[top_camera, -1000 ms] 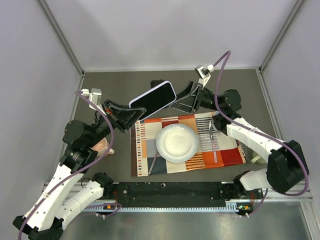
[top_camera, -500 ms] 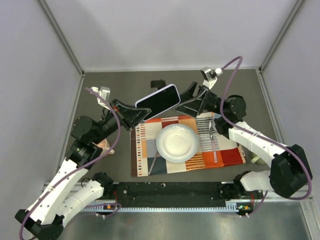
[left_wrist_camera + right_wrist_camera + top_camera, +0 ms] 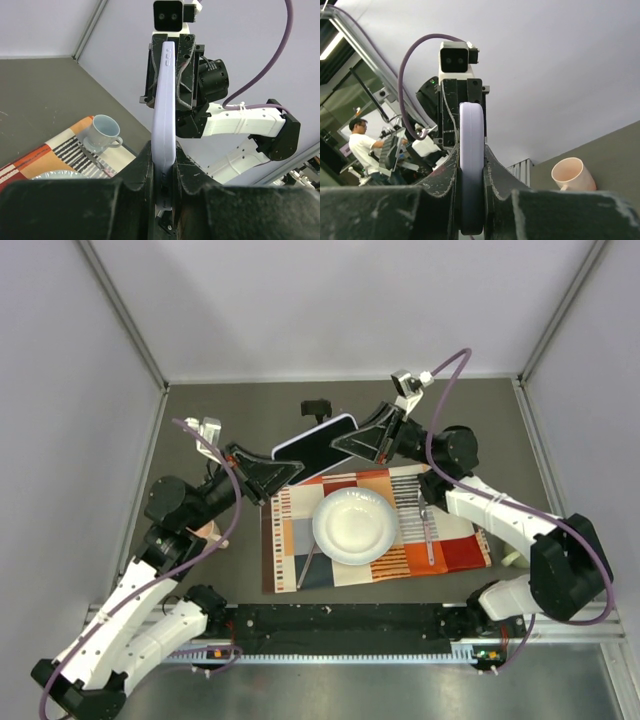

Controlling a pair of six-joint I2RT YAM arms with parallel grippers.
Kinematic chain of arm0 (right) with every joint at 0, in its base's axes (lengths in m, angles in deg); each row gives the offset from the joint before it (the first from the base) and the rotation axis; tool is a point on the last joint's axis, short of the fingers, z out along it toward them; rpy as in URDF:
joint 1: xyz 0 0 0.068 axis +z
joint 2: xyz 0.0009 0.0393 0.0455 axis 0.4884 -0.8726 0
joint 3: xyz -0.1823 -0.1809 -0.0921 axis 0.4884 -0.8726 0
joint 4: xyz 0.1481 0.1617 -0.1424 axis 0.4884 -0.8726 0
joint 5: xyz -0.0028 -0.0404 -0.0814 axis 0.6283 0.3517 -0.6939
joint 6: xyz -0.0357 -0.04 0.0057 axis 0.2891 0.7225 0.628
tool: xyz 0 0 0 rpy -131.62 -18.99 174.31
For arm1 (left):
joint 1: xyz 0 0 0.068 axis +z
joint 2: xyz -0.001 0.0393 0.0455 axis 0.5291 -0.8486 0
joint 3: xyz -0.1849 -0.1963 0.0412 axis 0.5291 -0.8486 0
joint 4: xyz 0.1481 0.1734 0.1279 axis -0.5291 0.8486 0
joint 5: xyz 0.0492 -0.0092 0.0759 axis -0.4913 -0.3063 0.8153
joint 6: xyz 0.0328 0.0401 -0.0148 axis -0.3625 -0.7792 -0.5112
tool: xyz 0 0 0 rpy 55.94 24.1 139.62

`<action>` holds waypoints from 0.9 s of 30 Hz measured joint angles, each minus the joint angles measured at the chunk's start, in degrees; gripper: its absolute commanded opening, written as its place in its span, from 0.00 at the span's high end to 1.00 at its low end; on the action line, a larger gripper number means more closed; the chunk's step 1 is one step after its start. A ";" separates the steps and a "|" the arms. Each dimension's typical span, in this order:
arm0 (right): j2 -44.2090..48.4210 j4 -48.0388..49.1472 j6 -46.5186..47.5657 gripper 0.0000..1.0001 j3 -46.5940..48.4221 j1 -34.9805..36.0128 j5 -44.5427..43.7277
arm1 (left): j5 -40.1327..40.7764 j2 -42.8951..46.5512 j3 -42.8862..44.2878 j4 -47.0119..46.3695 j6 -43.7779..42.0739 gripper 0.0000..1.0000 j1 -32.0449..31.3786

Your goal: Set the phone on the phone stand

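The phone [image 3: 312,444], with a black screen and a lavender edge, hangs tilted in the air above the far edge of the placemat. My left gripper [image 3: 287,470] is shut on its lower left end. My right gripper [image 3: 347,440] is shut on its upper right end. In the left wrist view the phone [image 3: 164,115] stands edge-on between my left gripper's [image 3: 162,157] fingers, with the right gripper at its far end. In the right wrist view the phone [image 3: 471,150] is clamped edge-on in my right gripper [image 3: 471,170]. The black phone stand [image 3: 316,408] sits on the table just behind the phone.
A striped placemat [image 3: 290,560] holds a white bowl [image 3: 355,525], a fork and a knife [image 3: 429,525]. A pink mug [image 3: 204,532] stands left of the mat, under the left arm. A pale blue cup [image 3: 103,131] on a saucer sits on the right end of the mat.
My right gripper has closed on the phone's upper end. The phone has dropped slightly. The left gripper keeps hold of the lower end.
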 measured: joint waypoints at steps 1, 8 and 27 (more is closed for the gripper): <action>-0.07 0.55 0.04 1.00 0.00 0.04 0.33 | -0.04 0.17 -0.02 0.24 -0.02 0.67 0.00; -1.49 -1.84 2.40 1.00 1.09 -1.88 7.78 | -1.62 0.52 1.92 9.90 -6.73 0.21 0.00; 8.07 -60.30 44.15 1.00 14.97 -4.76 25.75 | -10.14 -4.61 14.95 33.46 -23.34 0.20 0.00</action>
